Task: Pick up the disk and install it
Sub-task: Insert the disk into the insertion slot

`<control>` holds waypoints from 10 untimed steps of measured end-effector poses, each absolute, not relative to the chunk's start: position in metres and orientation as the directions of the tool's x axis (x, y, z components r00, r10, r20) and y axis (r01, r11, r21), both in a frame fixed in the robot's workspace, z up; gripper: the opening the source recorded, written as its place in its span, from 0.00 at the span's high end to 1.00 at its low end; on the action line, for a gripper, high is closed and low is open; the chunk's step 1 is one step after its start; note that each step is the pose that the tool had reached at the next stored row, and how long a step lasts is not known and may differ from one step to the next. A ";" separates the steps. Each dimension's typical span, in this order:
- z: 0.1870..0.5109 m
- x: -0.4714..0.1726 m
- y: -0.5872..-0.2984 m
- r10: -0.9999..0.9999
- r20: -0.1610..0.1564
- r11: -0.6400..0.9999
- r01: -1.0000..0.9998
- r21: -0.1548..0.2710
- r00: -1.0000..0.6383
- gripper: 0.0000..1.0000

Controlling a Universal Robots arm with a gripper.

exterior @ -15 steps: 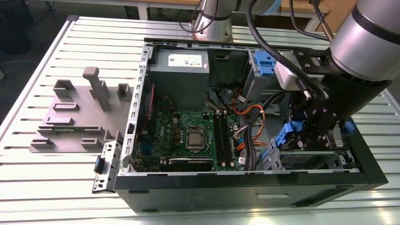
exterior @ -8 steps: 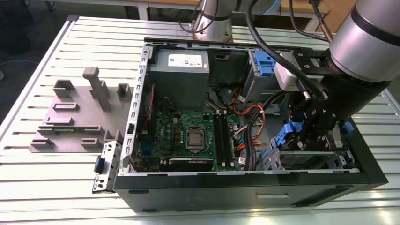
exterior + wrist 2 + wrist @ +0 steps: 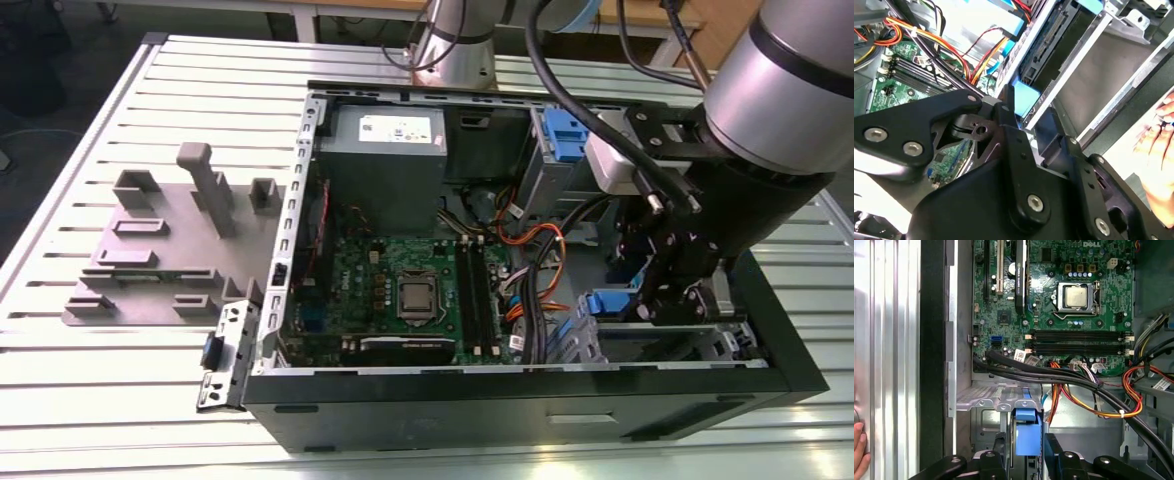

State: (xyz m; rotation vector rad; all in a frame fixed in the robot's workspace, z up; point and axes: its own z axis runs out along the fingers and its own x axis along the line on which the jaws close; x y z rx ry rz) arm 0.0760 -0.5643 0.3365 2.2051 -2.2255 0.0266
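The disk [image 3: 1026,437] stands on edge in the metal drive bay [image 3: 989,400] at the front corner of the open computer case [image 3: 534,390], on the exterior view's right. Its blue carrier frame [image 3: 1026,97] and dark underside [image 3: 1054,47] show in the second wrist view. My gripper [image 3: 1026,447] reaches down into the bay, with a black finger [image 3: 1000,452] on each side of the blue frame, not yet shut on the disk. In the exterior view the gripper [image 3: 663,300] hangs beside a blue edge [image 3: 611,302].
The green motherboard [image 3: 1064,315], black cable bundles [image 3: 1054,375] and orange-yellow wires [image 3: 1089,405] lie close to the bay. A grey power-supply box [image 3: 387,140] sits at the case's back. A person's hand [image 3: 1159,140] rests outside the case wall. A grey fixture plate [image 3: 167,250] lies on the table.
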 end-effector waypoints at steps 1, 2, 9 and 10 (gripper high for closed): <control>0.337 0.076 -0.564 -1.000 0.018 0.009 -1.000 -0.006 -0.009 0.58; 0.337 0.076 -0.564 -1.000 0.018 0.009 -1.000 -0.006 -0.009 0.58; 0.337 0.076 -0.564 -1.000 0.020 0.009 -1.000 -0.006 -0.009 0.87; 0.337 0.076 -0.564 -1.000 0.020 0.009 -1.000 -0.006 -0.009 0.87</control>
